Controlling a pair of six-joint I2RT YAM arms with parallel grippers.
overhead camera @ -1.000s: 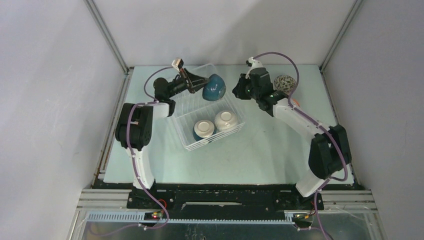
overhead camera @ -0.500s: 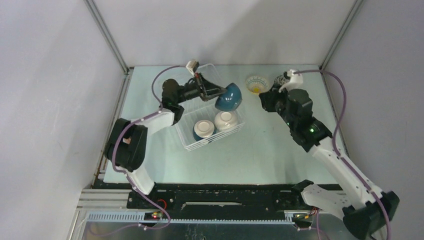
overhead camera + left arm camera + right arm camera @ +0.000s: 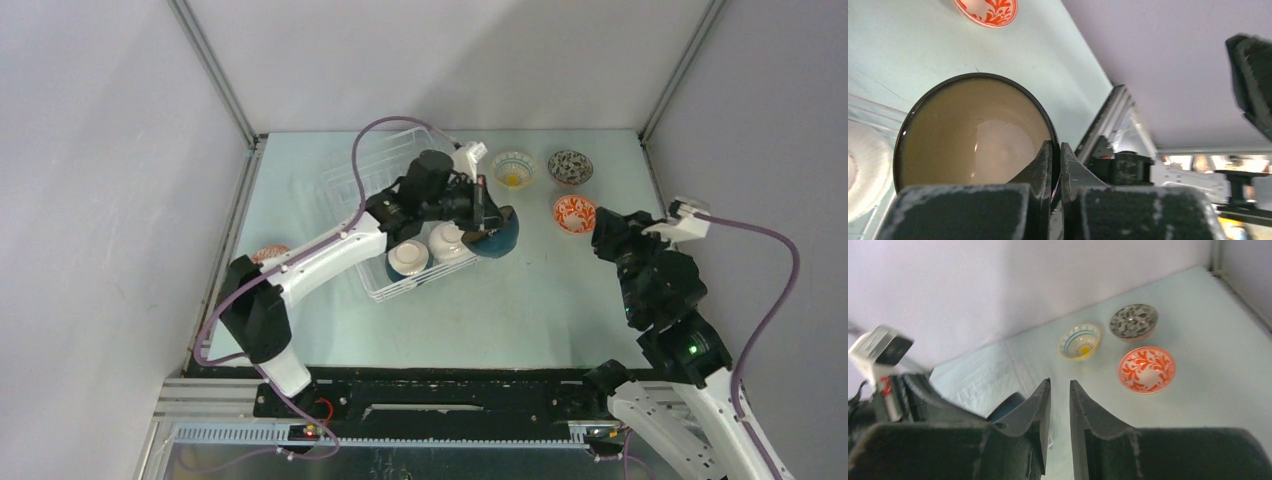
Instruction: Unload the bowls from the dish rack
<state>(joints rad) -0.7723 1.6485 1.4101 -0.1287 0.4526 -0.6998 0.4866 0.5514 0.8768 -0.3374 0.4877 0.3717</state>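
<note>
I have the dark teal bowl [image 3: 500,240] pinched by its rim: my left gripper [image 3: 1056,146] is pressed nearly together, one finger inside the pale glazed hollow and the other on the dark outer wall. The bowl is at the right edge of the dish rack [image 3: 385,165], just beyond its near right corner and over the desk [image 3: 540,290]; I cannot tell whether its foot touches down yet. It looks like glazed ceramic, so I judge it stiff, fairly heavy for its size, slick under rubber pads and likely to chip if it meets wire or desk with a knock. A rim pinch on one side leaves the weight hanging off the grip (the bowl sits tilted in the top view), so it could swing or slide if I move sharply. A deeper bite down the wall would hold it more surely than the lip alone. Two bowls [image 3: 430,250] lie upside down in the near part of the rack, just left of the teal one. Their upturned feet are the obvious place to take them, lifting straight up clear of the tines. To the far right on the desk sit the yellow bowl [image 3: 513,168], the speckled bowl [image 3: 570,166] and the red-patterned bowl [image 3: 574,212], near one another but not touching. My right gripper [image 3: 1060,385] is slightly parted and holds nothing, well right of the rack.
</note>
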